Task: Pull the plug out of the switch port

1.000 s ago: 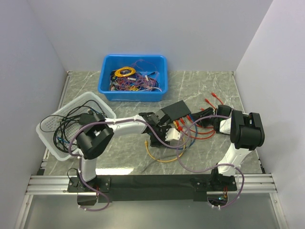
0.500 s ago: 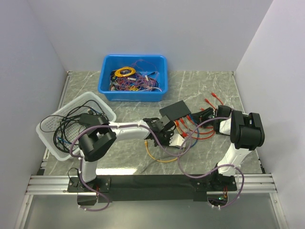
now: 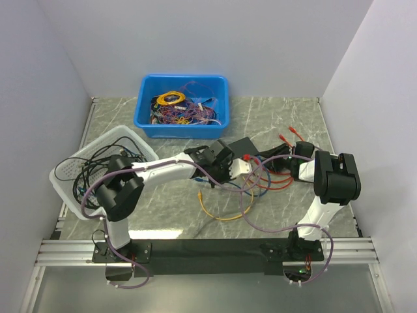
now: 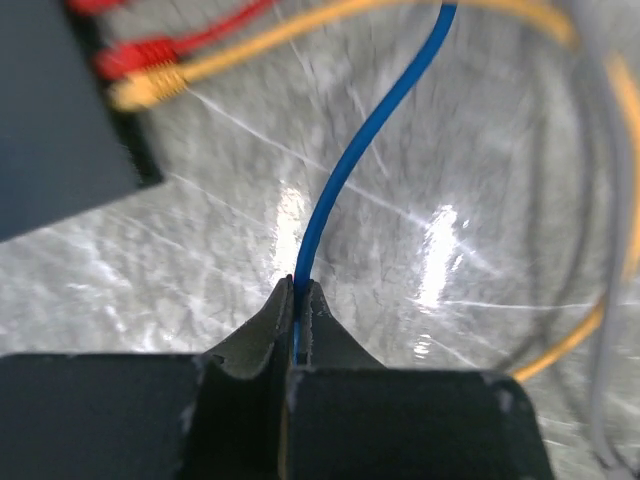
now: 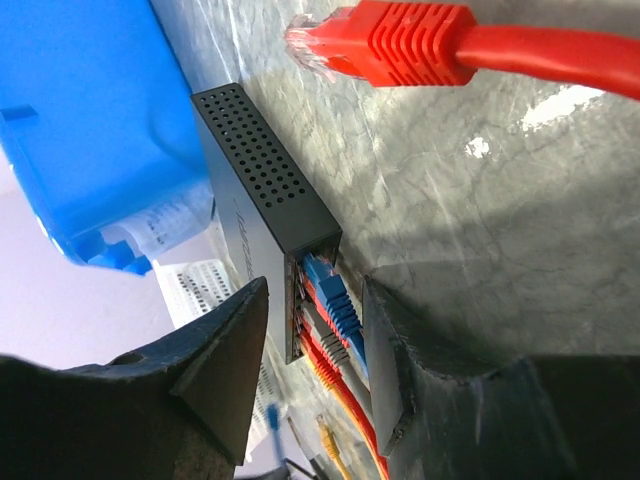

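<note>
My left hand is pinched tight on the blue cable; my right hand stands open, the switch just ahead of its fingers.

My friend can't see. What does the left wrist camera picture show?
The left gripper is pinched shut on a thin blue cable that curves up over the marbled table. At upper left, a red plug and a yellow plug meet the black switch; a yellow cable loops at right.
</note>
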